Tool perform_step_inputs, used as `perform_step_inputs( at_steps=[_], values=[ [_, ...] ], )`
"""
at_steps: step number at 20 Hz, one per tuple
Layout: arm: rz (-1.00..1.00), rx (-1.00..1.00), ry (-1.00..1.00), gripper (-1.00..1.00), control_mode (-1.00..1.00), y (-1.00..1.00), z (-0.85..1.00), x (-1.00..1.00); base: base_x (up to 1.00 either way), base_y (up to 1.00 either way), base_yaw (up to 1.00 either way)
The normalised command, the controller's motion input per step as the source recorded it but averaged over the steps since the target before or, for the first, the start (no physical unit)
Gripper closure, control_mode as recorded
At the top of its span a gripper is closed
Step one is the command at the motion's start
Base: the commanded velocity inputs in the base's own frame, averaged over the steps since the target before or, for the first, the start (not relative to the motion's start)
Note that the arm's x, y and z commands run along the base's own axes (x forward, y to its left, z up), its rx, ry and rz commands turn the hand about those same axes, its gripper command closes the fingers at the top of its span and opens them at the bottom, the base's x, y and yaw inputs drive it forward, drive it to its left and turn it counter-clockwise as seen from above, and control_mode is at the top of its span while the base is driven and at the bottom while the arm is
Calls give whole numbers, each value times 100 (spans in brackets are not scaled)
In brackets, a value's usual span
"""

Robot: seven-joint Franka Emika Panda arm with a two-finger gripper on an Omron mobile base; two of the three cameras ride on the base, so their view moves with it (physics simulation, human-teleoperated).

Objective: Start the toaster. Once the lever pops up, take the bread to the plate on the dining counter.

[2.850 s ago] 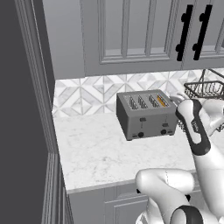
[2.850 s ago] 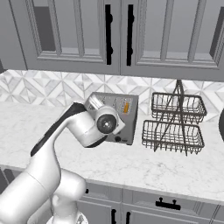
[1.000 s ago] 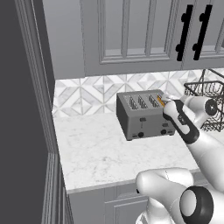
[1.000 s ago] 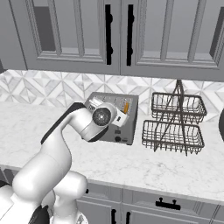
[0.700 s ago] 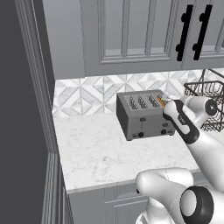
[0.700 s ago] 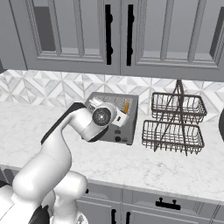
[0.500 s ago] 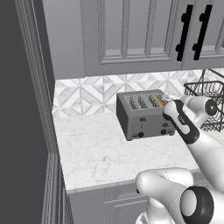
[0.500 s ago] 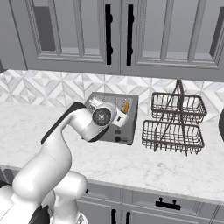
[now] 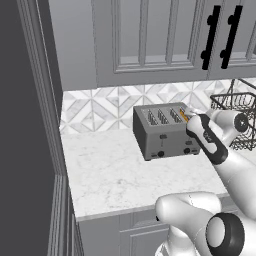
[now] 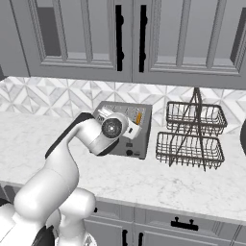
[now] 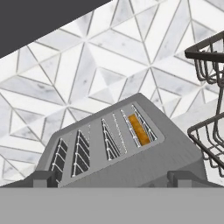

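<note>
One toaster (image 9: 165, 131) stood on the white marble-look counter (image 9: 110, 170) against the patterned tile backsplash (image 9: 100, 107), a dark grey metal box with four slots on top and two black round knobs low on its front. One slice of bread (image 11: 139, 129) sat sunk in the slot farthest toward 3 o'clock in the hand view, only its golden-orange top edge showing level with the slot mouth. One two-tier dark wire basket (image 10: 192, 134) stood on the counter just beside the toaster at its 3 o'clock in the right base view, apart from it. Grey cabinet doors (image 10: 144, 38) with two black handles hung above. The tool (image 11: 113, 178) hovered over the toaster's near top edge, its two dark fingertips (image 11: 43, 177) standing wide apart with nothing between them but the toaster body below.
</note>
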Motion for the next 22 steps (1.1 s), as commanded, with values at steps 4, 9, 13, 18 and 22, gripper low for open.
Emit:
perform_step_inputs(
  at_steps=[4, 9, 13, 18, 22],
  values=[
    [0, 0, 0, -100, -100, 0, 0, 0, 0, 0, 0],
    [0, 0, 0, -100, -100, 0, 0, 0, 0, 0, 0],
    [0, 0, 0, -100, -100, 0, 0, 0, 0, 0, 0],
    [0, 0, 0, -100, -100, 0, 0, 0, 0, 0, 0],
    [0, 0, 0, -100, -100, 0, 0, 0, 0, 0, 0]
  ],
)
